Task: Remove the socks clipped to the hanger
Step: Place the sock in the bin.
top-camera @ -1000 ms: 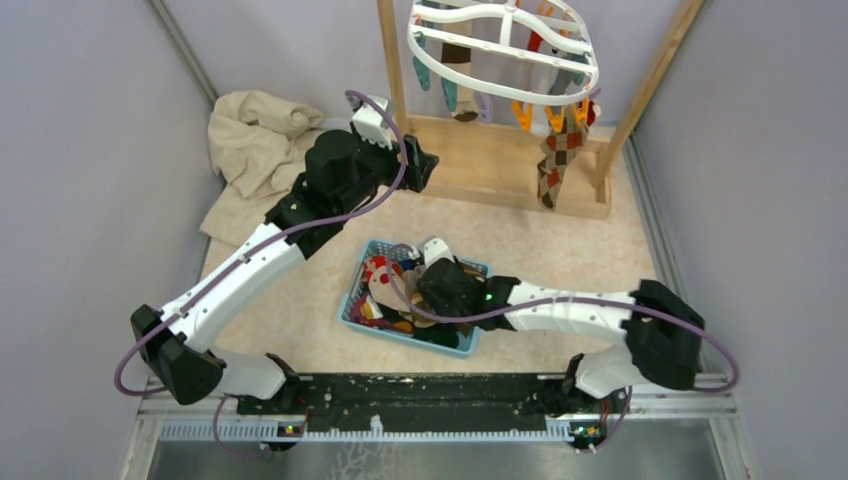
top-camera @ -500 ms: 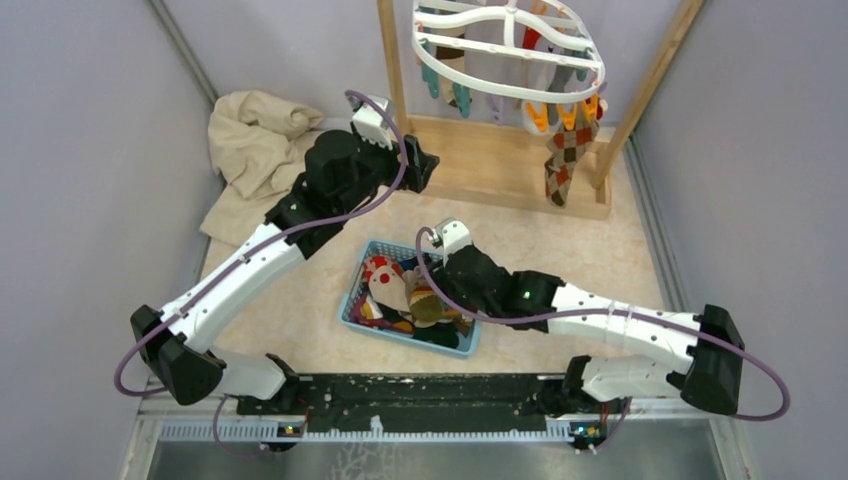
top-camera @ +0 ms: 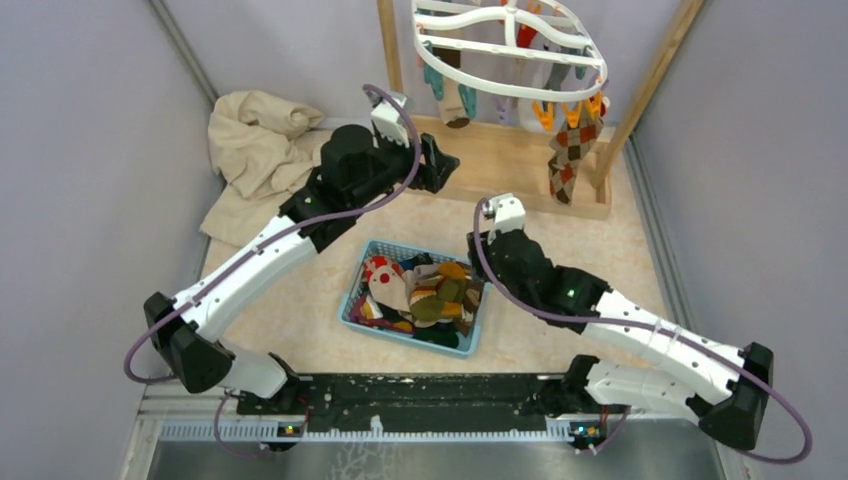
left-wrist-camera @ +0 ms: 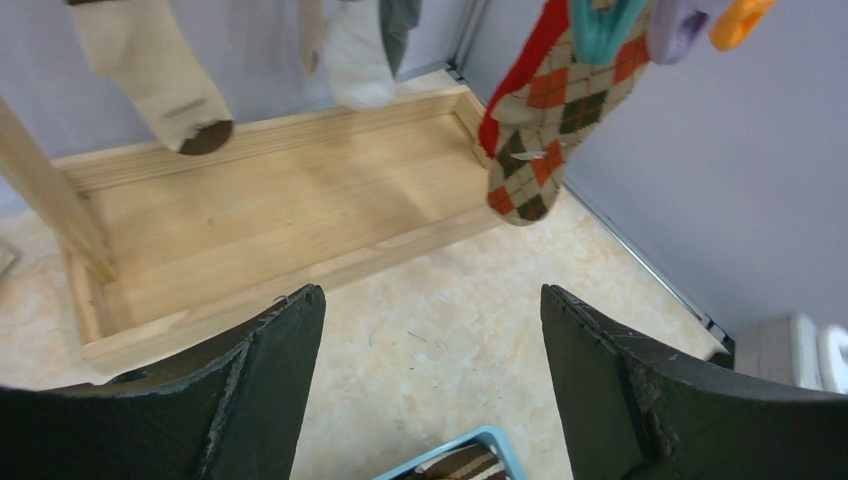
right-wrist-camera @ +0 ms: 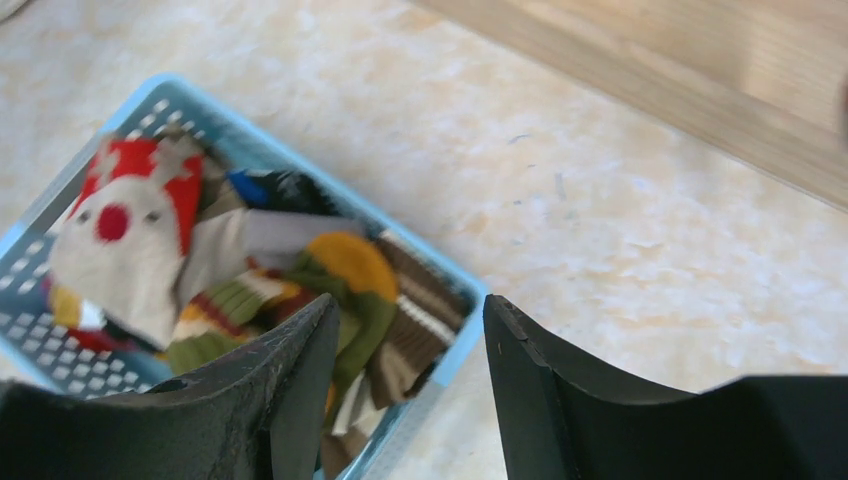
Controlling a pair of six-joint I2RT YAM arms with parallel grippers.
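Between removals, it seems: the left gripper (left-wrist-camera: pixel 430 300) and right gripper (right-wrist-camera: pixel 410 320) are both hovering empty, jaws apart. The next move is calling for grasping the argyle sock (left-wrist-camera: pixel 530 140) dangling at the hanger's (top-camera: pixel 505 48) right edge.

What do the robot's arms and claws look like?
The left arm and right arm have white links and black joints. A purple cable loops along each. A green light glows on the right one. The left claw and right claw each have two black fingers.
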